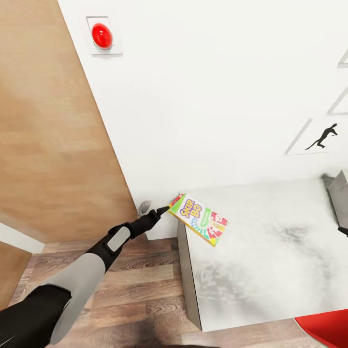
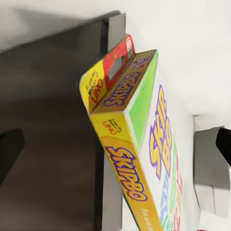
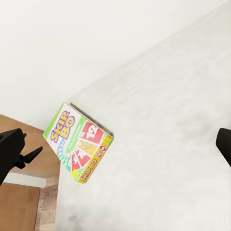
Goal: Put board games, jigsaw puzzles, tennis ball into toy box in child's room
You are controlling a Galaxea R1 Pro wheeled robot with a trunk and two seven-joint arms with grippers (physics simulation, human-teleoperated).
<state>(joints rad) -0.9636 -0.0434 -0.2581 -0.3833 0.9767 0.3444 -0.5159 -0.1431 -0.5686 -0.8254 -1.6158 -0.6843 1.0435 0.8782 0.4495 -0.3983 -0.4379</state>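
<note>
My left pincer (image 1: 166, 210) is clamped on 1 corner of the Skip-Bo game box (image 1: 199, 219), holding it flat on the far-left corner of the pale grey table (image 1: 270, 251), beside the white wall (image 1: 217, 87). My right pincer's (image 3: 115, 149) fingers stand wide apart above the same tabletop.

Child's room — animal silhouette picture (image 1: 322, 137), wood floor (image 1: 140, 285).

Skip-Bo box (image 1: 199, 219): small flat board game, yellow edges, green, white and red face, purple lettering. Sits at the far-left corner of the pale grey-white table (image 1: 270, 251), lying flat on the tabletop, left end overhanging the table edge. Toy box (image 1: 340, 195): grey sloped wall at the table's far right.
</note>
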